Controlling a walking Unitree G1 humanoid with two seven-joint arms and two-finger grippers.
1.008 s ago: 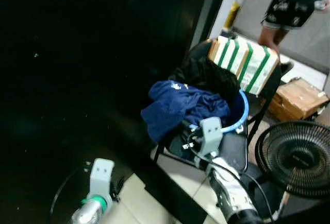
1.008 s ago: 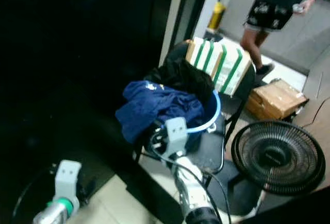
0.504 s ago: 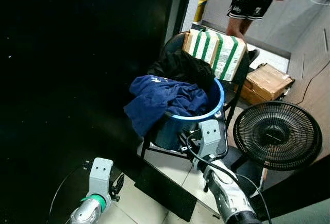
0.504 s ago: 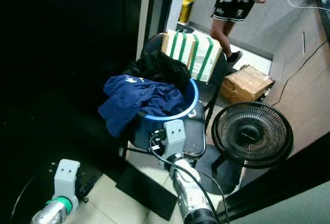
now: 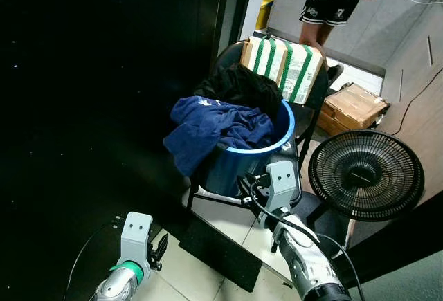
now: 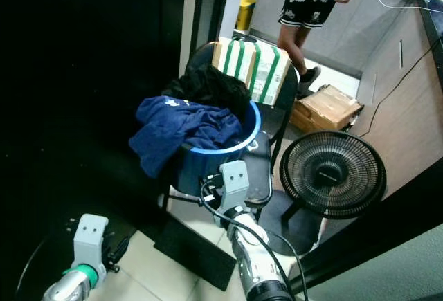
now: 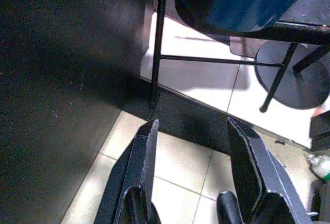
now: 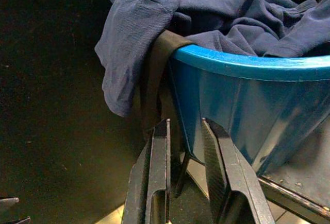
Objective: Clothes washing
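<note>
A blue basin point(image 5: 239, 166) stands on a black chair point(image 5: 313, 97). A navy garment point(image 5: 214, 124) is heaped in it and hangs over its near rim, with a black garment point(image 5: 239, 83) behind it. My right gripper point(image 8: 184, 123) is held low in front of the basin, just below its rim point(image 8: 242, 67). Its fingers point(image 8: 161, 147) are slightly open with nothing between them. My left gripper point(image 7: 191, 123) hangs open over the tiled floor, left of the chair's legs point(image 7: 157, 54).
A green-striped box point(image 5: 282, 66) leans on the chair back. A black floor fan point(image 5: 365, 174) stands right of the chair, a cardboard box point(image 5: 354, 107) behind it. A person point(image 5: 329, 3) stands in the doorway beyond. A dark mat point(image 5: 221, 245) lies under the chair's front; a black wall is on the left.
The camera has pulled back and turned, so chair, basin and fan show more fully. The person still stands in the doorway. Both arms have shifted a little.
</note>
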